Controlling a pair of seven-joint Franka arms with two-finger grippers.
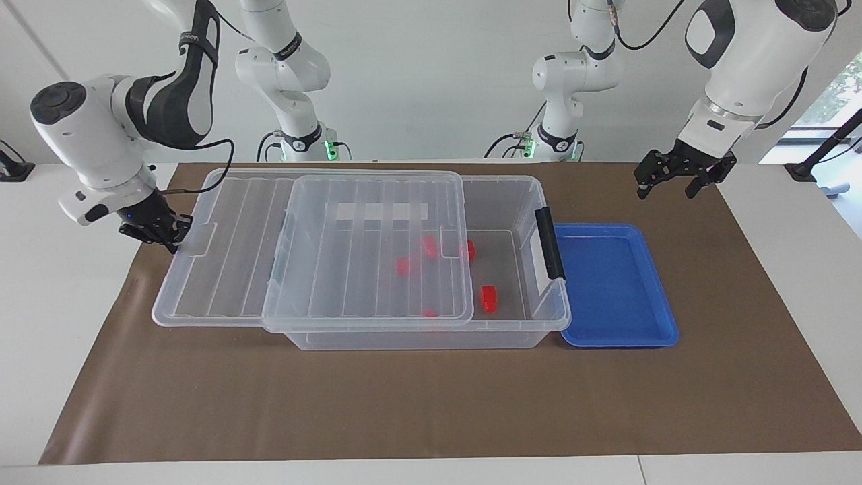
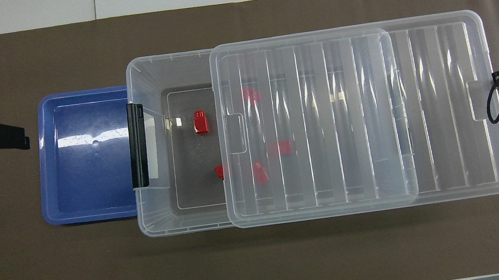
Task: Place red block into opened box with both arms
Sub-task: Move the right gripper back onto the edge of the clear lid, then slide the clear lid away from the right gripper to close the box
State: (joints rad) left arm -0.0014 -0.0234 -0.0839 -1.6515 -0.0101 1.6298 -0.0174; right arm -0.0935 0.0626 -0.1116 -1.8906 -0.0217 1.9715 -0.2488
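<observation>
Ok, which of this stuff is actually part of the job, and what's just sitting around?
Job:
- red blocks, in the box
- box
- lid, lying partway over the box
- right pincer, shut, at the lid's end
- left pincer, open, over the mat beside the tray

Lying about:
- tray
- mat
- slim arms

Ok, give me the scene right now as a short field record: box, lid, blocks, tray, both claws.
box: clear box on the brown mat, partly uncovered at the left arm's end
lid: clear ribbed lid lies across the box, overhanging toward the right arm's end
red blocks: several inside the box; one red block in the uncovered part, others under the lid
tray: blue tray beside the box's black handle, nothing in it
right claw: right claw shut, at the lid's tab
left claw: left claw open, holding nothing, raised near the tray
</observation>
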